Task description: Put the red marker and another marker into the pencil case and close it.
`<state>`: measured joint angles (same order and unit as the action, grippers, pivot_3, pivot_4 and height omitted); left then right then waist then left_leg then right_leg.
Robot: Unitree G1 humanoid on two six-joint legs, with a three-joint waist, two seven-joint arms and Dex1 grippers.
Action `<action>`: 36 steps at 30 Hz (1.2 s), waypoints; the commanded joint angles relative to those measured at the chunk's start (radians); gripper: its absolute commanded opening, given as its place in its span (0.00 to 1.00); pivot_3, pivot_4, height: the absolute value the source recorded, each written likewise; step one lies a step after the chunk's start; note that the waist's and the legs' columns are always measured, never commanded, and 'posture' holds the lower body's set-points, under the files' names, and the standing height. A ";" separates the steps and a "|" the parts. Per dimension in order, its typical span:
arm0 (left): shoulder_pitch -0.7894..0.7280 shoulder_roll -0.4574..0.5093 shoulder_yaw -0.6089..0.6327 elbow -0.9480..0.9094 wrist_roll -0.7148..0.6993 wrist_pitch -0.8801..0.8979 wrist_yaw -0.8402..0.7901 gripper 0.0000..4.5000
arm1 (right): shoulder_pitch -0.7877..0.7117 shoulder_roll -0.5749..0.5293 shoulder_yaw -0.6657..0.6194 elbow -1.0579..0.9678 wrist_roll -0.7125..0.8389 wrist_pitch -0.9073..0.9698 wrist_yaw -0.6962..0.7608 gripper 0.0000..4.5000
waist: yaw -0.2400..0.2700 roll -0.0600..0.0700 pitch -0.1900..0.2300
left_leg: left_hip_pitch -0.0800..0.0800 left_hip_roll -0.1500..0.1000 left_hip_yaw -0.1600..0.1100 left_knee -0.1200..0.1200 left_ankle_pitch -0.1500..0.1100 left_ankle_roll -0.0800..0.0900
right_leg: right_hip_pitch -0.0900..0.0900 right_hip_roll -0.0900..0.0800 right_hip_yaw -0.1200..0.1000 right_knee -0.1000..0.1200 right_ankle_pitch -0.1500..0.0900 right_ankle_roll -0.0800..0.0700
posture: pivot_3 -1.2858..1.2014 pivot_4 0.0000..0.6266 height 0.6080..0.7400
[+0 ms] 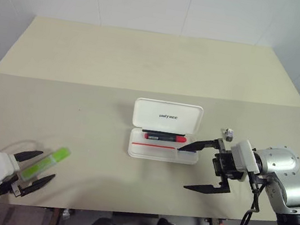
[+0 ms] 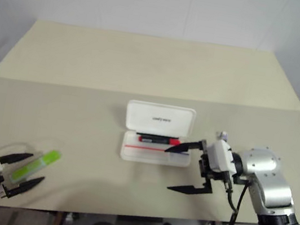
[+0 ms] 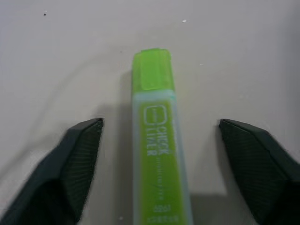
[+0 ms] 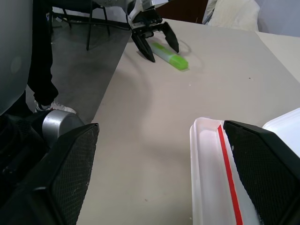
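Observation:
The white pencil case point(image 1: 167, 116) lies open in the middle of the table, lid standing up at the back. The red marker point(image 1: 163, 137) rests inside its tray, along the hinge side. The lime-green highlighter point(image 1: 46, 163) lies flat on the table at the near left. My left gripper point(image 1: 47, 165) is open, one finger on each side of the highlighter point(image 3: 157, 140), with gaps showing on both sides. My right gripper point(image 1: 183, 167) is open and empty just right of the case, its upper fingertip point(image 1: 185, 148) over the tray's right end.
A tiny grey-silver object point(image 1: 226, 132) sits on the table right of the case, behind my right gripper. The table's front edge point(image 1: 122, 215) runs close to both grippers. A person's dark trouser leg and shoe point(image 4: 47, 93) stand off the table's front side.

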<state>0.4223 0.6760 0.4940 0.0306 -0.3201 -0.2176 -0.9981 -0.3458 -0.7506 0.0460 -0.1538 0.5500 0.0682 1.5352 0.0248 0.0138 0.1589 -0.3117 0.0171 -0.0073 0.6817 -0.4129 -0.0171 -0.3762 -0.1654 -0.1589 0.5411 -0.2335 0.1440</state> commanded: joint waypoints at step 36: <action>-0.484 0.056 -0.457 -0.364 0.011 0.267 -0.002 0.25 | 0.142 -0.050 -0.084 -0.040 -0.043 -0.047 -0.083 1.00 | -0.001 -0.006 0.002 | 0.010 0.003 0.017 0.000 -0.007 -0.001 | -0.002 0.001 -0.004 0.000 0.001 -0.006 | 0.52 0.24 1.00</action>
<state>-0.0498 0.7380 0.0592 -0.3171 -0.3221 0.0625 -0.9970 -0.2069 -0.7798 0.0032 -0.1556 0.4959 0.0303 1.4652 0.0236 0.0080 0.1608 -0.3014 0.0204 0.0101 0.6814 -0.4195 -0.0180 -0.3778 -0.1644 -0.1625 0.5416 -0.2328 0.1379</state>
